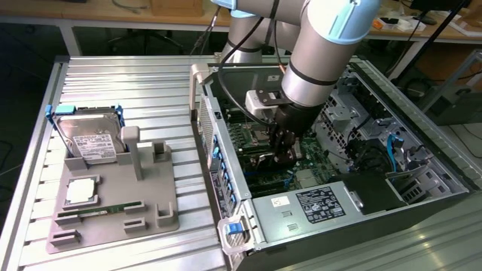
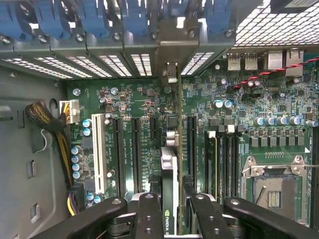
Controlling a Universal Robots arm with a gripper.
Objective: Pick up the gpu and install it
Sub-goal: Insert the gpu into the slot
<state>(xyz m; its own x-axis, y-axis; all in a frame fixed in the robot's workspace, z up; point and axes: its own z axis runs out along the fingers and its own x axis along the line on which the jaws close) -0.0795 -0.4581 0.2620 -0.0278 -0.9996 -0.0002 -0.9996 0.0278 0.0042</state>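
Wrist view, gpu edge-on over motherboard, exterior view, hard drive

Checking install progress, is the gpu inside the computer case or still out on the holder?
Inside. The gripper holds the gpu edge-on over the motherboard slots; whether it is seated, cannot tell.

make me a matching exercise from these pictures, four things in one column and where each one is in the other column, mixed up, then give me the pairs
Things:
1. gpu
2. hard drive
3. memory stick
4. gripper

Places:
A. lying low on the grey holder, toward its near end
B. leaning upright at the holder's far end
C. edge-on between the fingers, above the motherboard slots
D. inside the open computer case, closed on the card

Pairs: 1-C, 2-B, 3-A, 4-D
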